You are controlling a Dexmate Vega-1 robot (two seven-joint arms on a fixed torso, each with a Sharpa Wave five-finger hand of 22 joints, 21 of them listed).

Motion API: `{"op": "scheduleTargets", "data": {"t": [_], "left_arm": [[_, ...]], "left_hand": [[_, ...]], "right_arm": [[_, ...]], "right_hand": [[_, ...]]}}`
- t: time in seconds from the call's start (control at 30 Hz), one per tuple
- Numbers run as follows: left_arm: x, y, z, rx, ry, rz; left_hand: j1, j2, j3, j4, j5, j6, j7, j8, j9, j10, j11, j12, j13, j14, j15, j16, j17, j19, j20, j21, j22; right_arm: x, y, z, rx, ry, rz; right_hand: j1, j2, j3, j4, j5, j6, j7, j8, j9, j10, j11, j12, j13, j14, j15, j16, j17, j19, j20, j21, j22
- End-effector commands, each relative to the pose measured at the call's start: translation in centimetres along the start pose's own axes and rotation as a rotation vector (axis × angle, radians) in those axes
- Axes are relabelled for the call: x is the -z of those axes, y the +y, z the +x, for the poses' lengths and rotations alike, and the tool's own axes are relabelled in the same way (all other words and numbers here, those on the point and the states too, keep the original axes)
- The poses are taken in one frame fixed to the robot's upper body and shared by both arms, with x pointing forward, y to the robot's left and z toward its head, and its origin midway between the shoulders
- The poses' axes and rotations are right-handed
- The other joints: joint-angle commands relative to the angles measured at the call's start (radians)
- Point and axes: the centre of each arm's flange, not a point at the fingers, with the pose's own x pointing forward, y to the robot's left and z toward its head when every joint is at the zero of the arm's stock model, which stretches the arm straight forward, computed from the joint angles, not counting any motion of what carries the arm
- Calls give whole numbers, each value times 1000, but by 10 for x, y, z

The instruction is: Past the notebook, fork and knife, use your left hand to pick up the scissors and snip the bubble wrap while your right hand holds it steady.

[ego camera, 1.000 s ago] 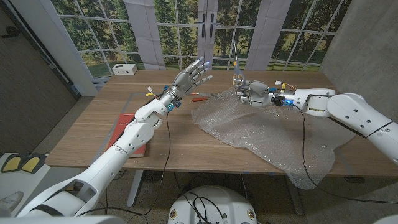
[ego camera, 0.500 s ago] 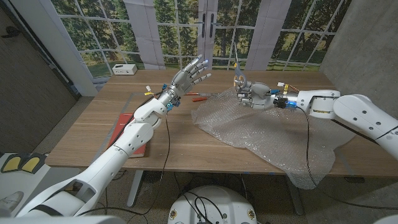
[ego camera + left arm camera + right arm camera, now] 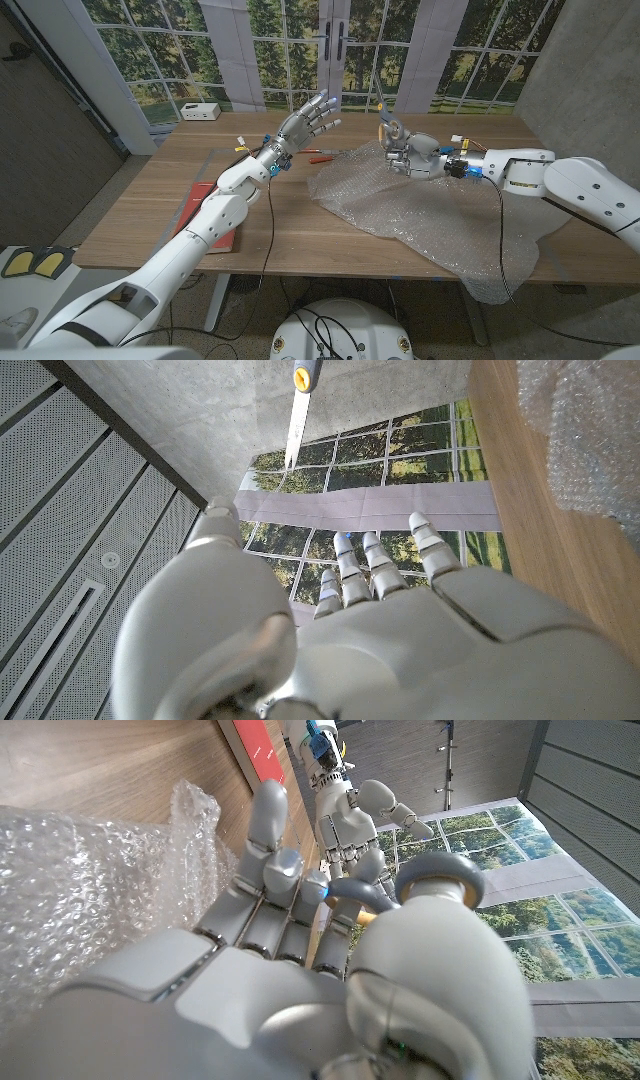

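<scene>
Scissors [image 3: 383,118] grey-handled, upright, bubble wrap [image 3: 420,215] crumpled

White arms [image 3: 215,215], silver fingers [image 3: 318,108], blue wrist connectors, black cables.

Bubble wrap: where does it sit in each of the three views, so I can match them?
Head view: the bubble wrap spreads over the table's right half, below the right hand that holds the scissors.
Left wrist view: a crumpled edge on the wood, beyond the left hand.
Right wrist view: the wrap alongside the right hand's fingers.
Shared landmark: the wooden table it lies on.
</scene>
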Motion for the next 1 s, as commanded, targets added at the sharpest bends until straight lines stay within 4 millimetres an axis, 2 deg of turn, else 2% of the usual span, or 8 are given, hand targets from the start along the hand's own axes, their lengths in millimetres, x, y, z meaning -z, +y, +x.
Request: {"op": "scheduleTargets", "data": {"t": [0.03, 0.2, 0.27, 0.33, 0.5, 0.57, 0.9, 1.0], "left_arm": [[1, 3, 0, -6, 15, 3], [1, 4, -2, -8, 14, 2], [1, 4, -3, -8, 14, 1], [1, 4, -4, -9, 15, -1], [2, 4, -4, -3, 19, -2], [2, 5, -4, -1, 22, 0], [0, 9, -6, 3, 45, 11], [-1, 11, -7, 6, 52, 17]], "left_hand": [[2, 12, 6, -8, -8, -7, 3, 0, -1, 13, 0, -3, -1, 0, 0, 5, 3, -7, 1, 3, 0], [4, 14, 8, -10, -10, -14, 4, -2, -1, 14, 0, -5, -3, 0, 0, 6, 3, -6, 1, 4, 0], [5, 15, 8, -11, -11, -17, 7, -3, -1, 15, -2, -6, -4, 0, 1, 6, 3, -6, 1, 4, 0], [5, 16, 9, -12, -12, -20, 10, -4, -2, 15, -1, -7, -5, 0, 1, 6, 3, -7, 1, 3, 0], [5, 17, 9, -13, -14, -21, 11, -4, -2, 18, 0, -8, -7, 0, 2, 6, 2, -7, 1, 4, 0], [6, 18, 10, -14, -15, -20, 13, -3, -2, 19, -1, -9, -7, 0, 1, 6, 2, -6, 1, 4, 0], [6, 20, 11, -16, -18, -20, 16, -2, -2, 22, 0, -11, -10, 1, 2, 6, 2, -6, 1, 4, 0], [6, 21, 11, -17, -20, -16, 24, 0, -2, 22, -1, -13, -12, 1, 3, 6, 2, -6, 1, 4, 0]], "right_arm": [[-5, 0, 0, -24, -4, -58], [-7, 0, 2, -31, -4, -62], [-7, 1, 2, -31, -4, -76], [-8, 1, 2, -26, -2, -77], [-9, 2, 1, -23, -10, -89], [-11, 2, 0, -16, -13, -106], [-14, 4, -6, 6, -18, -118], [-14, 4, -6, 12, -17, -122]], "right_hand": [[-82, -32, -53, 37, 17, -9, 33, -9, -9, 73, -87, -5, 2, -7, -125, 7, 2, 12, -30, 11, -11], [-147, -49, -90, 69, 28, -5, 50, -19, -20, 56, -80, -5, 2, -26, -123, 8, 2, 5, -16, 14, -21], [-161, -51, -99, 77, 31, -7, 52, -18, -15, 52, -62, -4, 2, -31, -123, 8, 2, 2, -12, 14, -24], [-180, -54, -111, 88, 35, -10, 57, -22, -17, 46, -58, -4, 2, -42, -122, 8, 2, 2, -10, 15, -29], [-202, -57, -127, 102, 43, -12, 64, -28, -22, 40, -52, -3, 1, -52, -124, 9, 2, 0, -7, 16, -35], [-213, -60, -138, 109, 48, -15, 65, -30, -20, 36, -37, -3, 1, -57, -124, 10, 2, -5, -6, 20, -33], [-251, -62, -167, 133, 63, -19, 73, -35, -19, 32, -31, -5, -1, -68, -124, 14, 2, -9, 0, 25, -41], [-257, -59, -172, 138, 68, -17, 76, -39, -24, 32, -31, -10, -8, -70, -124, 14, 2, -12, 2, 27, -40]]}}
